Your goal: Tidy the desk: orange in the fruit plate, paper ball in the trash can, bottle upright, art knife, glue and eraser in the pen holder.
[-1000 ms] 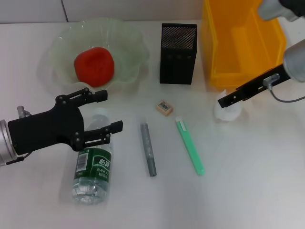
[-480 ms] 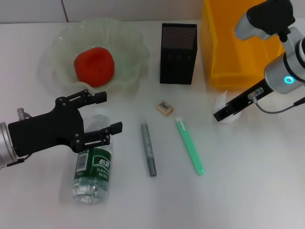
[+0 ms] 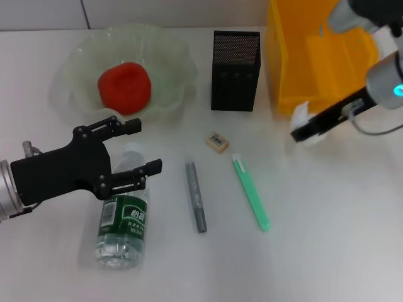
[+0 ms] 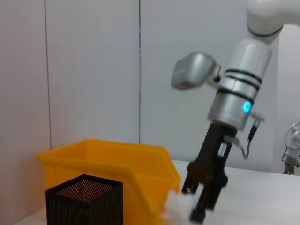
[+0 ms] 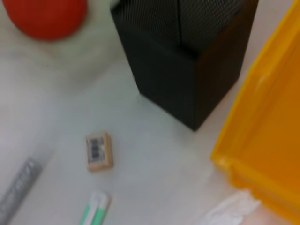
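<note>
Paper ball [image 3: 301, 116] is being gripped: a second ago it lay on the surface just in front of the yellow bin, and now it sits between the closing jaws of the right end effector [image 3: 305, 129], close to the near wall of the trash can [image 3: 286, 56], the yellow bin at the far right corner of the surface. The right arm has dipped slightly and begun closing its jaws over that second. The left wrist view shows the same hold from the side, the white wad [image 4: 180, 206] caught between dark fingers beside the bin's front lip. By this judgement the pick is under way and the carry is still to come; what remains for this item is to clear the bin's wall and let go over its inside.

The left end effector [image 3: 133, 146] has not moved across the three views. It hovers with its jaws spread wide, holding nothing, over the cap end of the bottle [image 3: 123, 220], which lies on its side near the front left of the surface.

The orange [image 3: 124, 87] already sits in the fruit plate [image 3: 170, 56] at the far left. The pen holder [image 3: 235, 70], at the far middle edge, appears to hold none of its things: the eraser [image 3: 217, 141], glue [image 3: 196, 196] and art knife [image 3: 252, 192] lie on the middle of the surface, apart from each other.
</note>
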`<act>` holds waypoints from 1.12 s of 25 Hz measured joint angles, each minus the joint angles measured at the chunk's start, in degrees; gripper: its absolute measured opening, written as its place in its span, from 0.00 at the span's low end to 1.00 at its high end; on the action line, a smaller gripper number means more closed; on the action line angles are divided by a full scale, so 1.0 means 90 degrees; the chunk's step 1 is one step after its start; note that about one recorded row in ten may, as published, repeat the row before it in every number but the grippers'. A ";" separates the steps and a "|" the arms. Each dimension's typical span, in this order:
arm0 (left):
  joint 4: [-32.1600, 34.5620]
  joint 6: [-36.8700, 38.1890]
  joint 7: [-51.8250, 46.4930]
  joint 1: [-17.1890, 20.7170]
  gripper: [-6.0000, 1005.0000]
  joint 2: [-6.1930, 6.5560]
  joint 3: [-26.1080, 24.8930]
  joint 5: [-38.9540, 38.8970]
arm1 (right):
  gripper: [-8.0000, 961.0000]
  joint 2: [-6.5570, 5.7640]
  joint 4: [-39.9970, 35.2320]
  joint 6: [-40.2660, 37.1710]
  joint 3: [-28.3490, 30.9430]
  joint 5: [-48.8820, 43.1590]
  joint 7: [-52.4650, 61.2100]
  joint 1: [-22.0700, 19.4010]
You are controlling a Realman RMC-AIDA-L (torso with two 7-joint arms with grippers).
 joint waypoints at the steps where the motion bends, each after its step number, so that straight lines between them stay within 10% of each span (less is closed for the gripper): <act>1: 0.0000 0.0020 0.0002 -0.0002 0.81 0.0001 0.0000 -0.0004 | 0.58 0.0003 -0.0983 -0.0359 0.0150 0.0007 0.0103 -0.0259; 8: 0.0000 0.0044 0.0012 0.0000 0.81 -0.0003 -0.0008 -0.0012 | 0.62 -0.0046 -0.2637 -0.0399 0.1418 0.0017 -0.0135 -0.0557; 20: -0.0027 0.0057 0.0033 -0.0006 0.81 -0.0011 -0.0005 -0.0095 | 0.69 -0.0374 -0.0312 0.1384 0.1998 0.1105 -0.1548 -0.0016; 28: -0.0029 0.0050 0.0028 0.0003 0.81 -0.0009 -0.0013 -0.0285 | 0.79 -0.0340 -0.0713 0.1386 0.2018 0.1205 -0.1563 -0.0268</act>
